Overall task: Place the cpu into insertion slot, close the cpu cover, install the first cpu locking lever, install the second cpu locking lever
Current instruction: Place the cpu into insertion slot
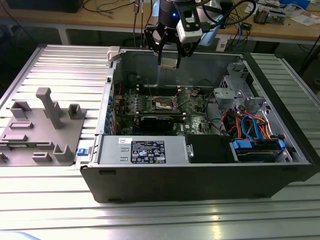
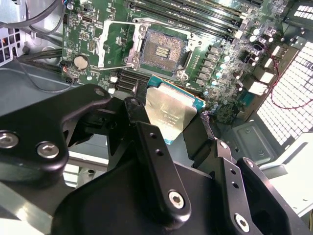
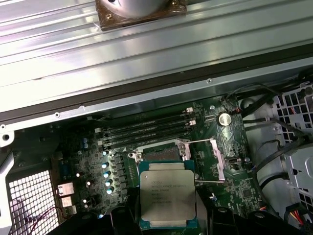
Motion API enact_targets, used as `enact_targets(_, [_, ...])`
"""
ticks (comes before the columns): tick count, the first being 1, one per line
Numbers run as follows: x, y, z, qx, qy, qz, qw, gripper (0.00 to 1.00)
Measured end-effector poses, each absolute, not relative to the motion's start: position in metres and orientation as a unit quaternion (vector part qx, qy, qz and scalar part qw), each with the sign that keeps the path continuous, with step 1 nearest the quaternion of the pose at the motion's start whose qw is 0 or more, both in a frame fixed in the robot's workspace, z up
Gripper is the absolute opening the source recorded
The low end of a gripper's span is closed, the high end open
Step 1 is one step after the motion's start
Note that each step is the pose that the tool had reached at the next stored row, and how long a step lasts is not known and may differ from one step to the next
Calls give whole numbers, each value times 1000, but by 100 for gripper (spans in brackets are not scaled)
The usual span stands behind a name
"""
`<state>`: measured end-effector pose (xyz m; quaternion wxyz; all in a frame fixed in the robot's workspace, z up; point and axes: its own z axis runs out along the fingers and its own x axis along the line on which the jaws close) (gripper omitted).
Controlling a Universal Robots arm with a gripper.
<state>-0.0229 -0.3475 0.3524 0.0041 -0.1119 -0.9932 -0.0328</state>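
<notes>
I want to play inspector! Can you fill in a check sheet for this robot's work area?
Surface: ribbed metal table, holding an open computer case.
Job's things: chip held over the open case; socket empty; cover swung open beside it.
Clutter: grey plastic holder on the table, at the exterior view's left.
Grippers: end effector shut on the chip.
Cables: orange and blue cables inside the case, at the exterior view's right.
Surroundings: wooden bench behind the table.
</notes>
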Motion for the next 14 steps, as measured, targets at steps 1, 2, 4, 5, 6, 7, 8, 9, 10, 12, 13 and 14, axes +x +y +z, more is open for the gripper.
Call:
enact_targets(1, [-23,-348,352,-112,-993,-33,4,54])
enact_targets(2, [-23,-348,352,-113,-993,-32,4,54])
enact_targets(4, [-23,-348,352,-114,-993,-32,4,54])
enact_targets(5, [-23,-348,352,-114,-993,-32,4,54])
enact_targets(6, [-23,-348,352,-115,-993,-32,4,54])
enact_targets(7, [-23,-348,352,-115,-993,-32,4,54])
enact_targets(8, [-23,-348,352,-116,-993,-31,4,54])
enact_targets(9, [-23,-348,352,-116,-993,-31,4,54])
enact_targets(10, [-23,-348,352,-117,-993,-31,4,54])
enact_targets(12, [-23,-348,352,-118,-993,-30,4,54])
enact_targets(13, [-23,-348,352,-118,-993,-30,4,54])
enact_targets(14, [-23,-348,352,-119,-992,-30,4,54])
